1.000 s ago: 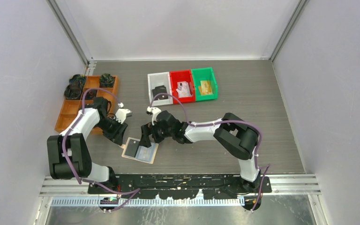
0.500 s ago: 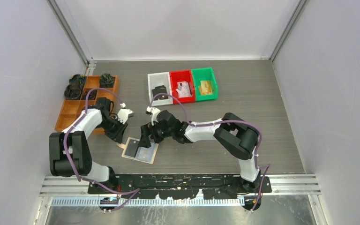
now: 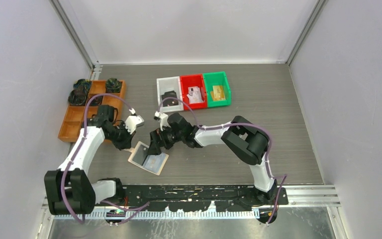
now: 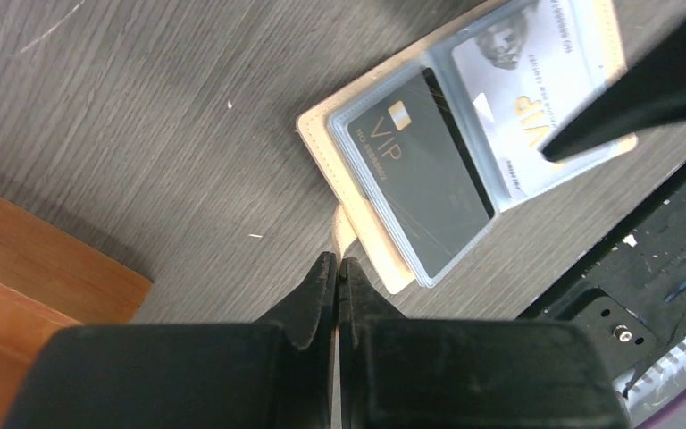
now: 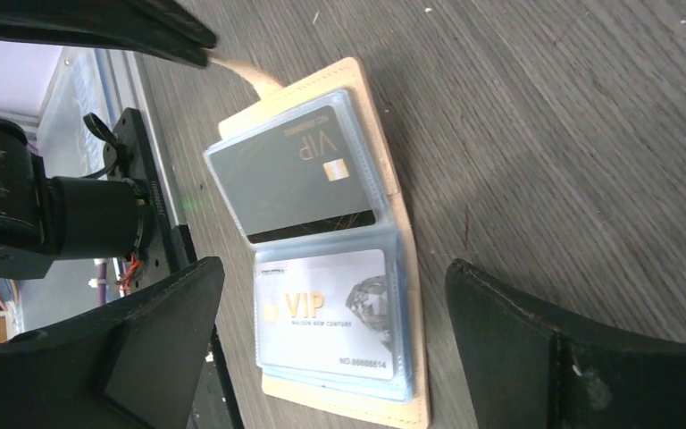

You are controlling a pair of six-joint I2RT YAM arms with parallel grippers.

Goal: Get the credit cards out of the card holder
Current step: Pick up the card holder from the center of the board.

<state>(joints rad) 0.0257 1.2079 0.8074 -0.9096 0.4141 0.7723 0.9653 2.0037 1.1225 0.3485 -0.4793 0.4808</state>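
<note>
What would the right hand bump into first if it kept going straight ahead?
Probably the silver VIP card in the open card holder; the right hand points straight at it.

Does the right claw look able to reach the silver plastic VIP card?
Probably yes: the right claw is open directly above the silver VIP card, though a clear sleeve covers it.

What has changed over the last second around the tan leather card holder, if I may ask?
The left gripper, shut on the tan leather card holder at its tab, drew slightly toward the far side, turning the holder a little. The open right gripper and the bins stayed put.
</note>
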